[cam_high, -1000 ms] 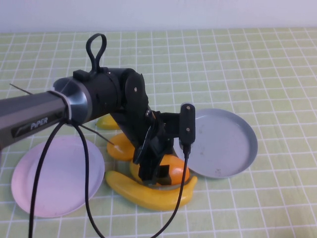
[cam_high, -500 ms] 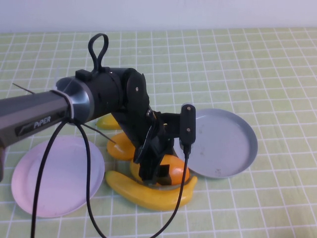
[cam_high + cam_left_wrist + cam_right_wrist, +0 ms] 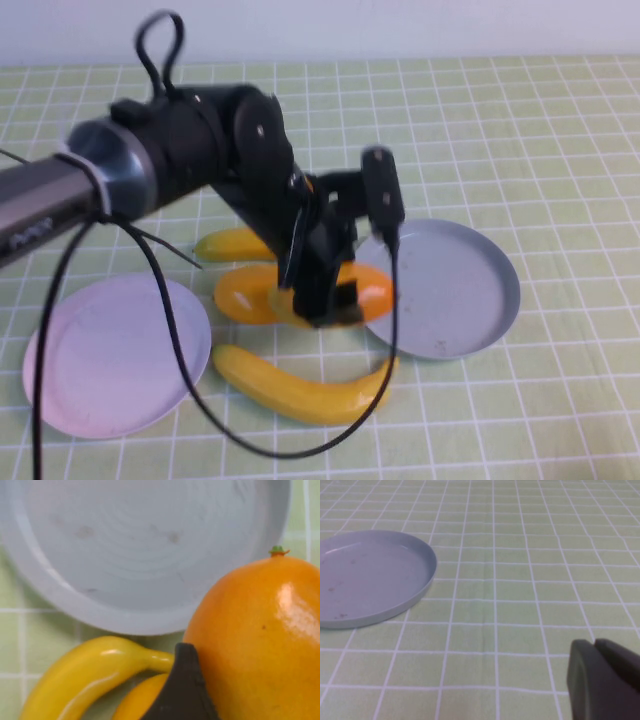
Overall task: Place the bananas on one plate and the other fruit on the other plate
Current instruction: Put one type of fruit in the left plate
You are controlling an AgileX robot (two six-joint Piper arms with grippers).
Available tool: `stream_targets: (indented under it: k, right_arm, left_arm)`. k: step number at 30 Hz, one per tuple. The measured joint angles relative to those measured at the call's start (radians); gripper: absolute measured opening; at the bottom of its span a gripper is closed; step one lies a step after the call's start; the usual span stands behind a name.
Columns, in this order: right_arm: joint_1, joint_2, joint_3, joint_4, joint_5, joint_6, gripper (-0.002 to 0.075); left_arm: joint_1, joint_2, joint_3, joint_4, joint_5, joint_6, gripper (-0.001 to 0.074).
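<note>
A green cloth (image 3: 560,130) ruled with a pale grid is covering the whole table, and a plain whitish wall (image 3: 400,25) is running along its far edge.

The left gripper (image 3: 325,300) is hanging low over the middle of the cloth, clamped around one mango-like fruit (image 3: 365,290) — in the left wrist view that fruit (image 3: 260,645) is filling the near side, glossy orange with a small green stem nub, with a dark fingertip (image 3: 182,690) pressing against its flank. The held fruit is hanging just beside the near-left rim of the grey-blue plate (image 3: 470,290); it is raised off the cloth. The second mango-like fruit (image 3: 240,293) is lying just left of the gripper, partly hidden behind it.

One banana (image 3: 300,390) is lying curved on the cloth in front of the gripper, its tip reaching toward the grey-blue plate, between that plate and the pale pink plate (image 3: 110,355). The other banana (image 3: 232,243) is lying farther back, half covered by the arm. Both plates are bare.

The right gripper (image 3: 605,680) is showing only in its own wrist view — a dark fingertip at the corner, over bare cloth, well apart from the grey-blue plate (image 3: 370,580); it is closed and empty.
</note>
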Motion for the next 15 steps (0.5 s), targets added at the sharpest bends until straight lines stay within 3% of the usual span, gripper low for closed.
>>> stream_targets:
  k: [8, 15]
  right_arm:
    - [0.0, 0.0, 0.0, 0.0, 0.0, 0.0, -0.0015]
    - [0.0, 0.0, 0.0, 0.0, 0.0, 0.0, -0.0015]
  left_arm:
    - [0.0, -0.071, -0.079, 0.158, 0.133, -0.522, 0.0515]
    - [0.019, -0.093, -0.079, 0.282, 0.26, -0.666, 0.0515]
